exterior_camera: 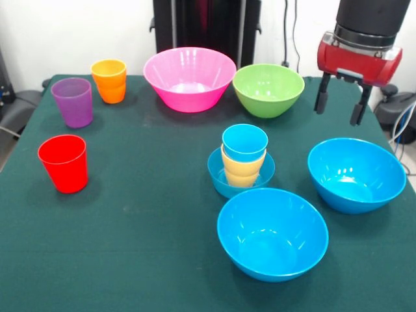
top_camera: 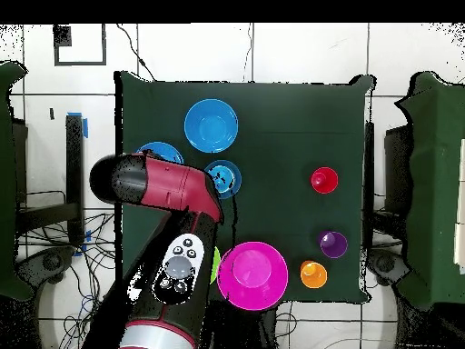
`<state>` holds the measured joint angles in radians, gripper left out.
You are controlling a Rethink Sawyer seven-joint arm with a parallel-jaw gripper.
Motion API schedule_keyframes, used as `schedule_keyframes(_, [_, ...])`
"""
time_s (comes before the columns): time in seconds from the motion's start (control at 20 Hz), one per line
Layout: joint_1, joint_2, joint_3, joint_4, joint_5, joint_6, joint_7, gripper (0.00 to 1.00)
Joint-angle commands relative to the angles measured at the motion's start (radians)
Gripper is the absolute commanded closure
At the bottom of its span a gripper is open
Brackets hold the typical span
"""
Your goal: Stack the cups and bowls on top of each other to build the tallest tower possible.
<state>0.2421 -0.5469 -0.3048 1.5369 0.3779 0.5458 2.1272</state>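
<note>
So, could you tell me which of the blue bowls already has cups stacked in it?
The small shallow blue bowl, mid-table: it holds a yellow-orange cup with a light blue cup nested inside. Both large blue bowls are empty.

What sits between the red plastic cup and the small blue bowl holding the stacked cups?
Nothing: in the front view only bare green tablecloth separates the red plastic cup from the small blue bowl.

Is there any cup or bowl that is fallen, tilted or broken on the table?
Nothing stands out. All cups and bowls stand upright; the light blue cup sits nested in the yellow-orange cup inside the small blue bowl.
</note>
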Motion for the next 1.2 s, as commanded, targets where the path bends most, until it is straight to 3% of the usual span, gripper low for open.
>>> schedule_keyframes(0.05, [0.006,0.072,0.144,0.102,0.016,-0.045,0.157,0.0])
schedule_keyframes(0.6, [0.04,0.123,0.125,0.125,0.015,-0.241,0.206,0.0])
schedule_keyframes(0.95, [0.031,0.131,0.149,0.145,0.023,-0.255,0.185,0.0])
schedule_keyframes(1.2, [0.051,0.178,0.126,0.11,0.021,-0.221,0.182,0.0])
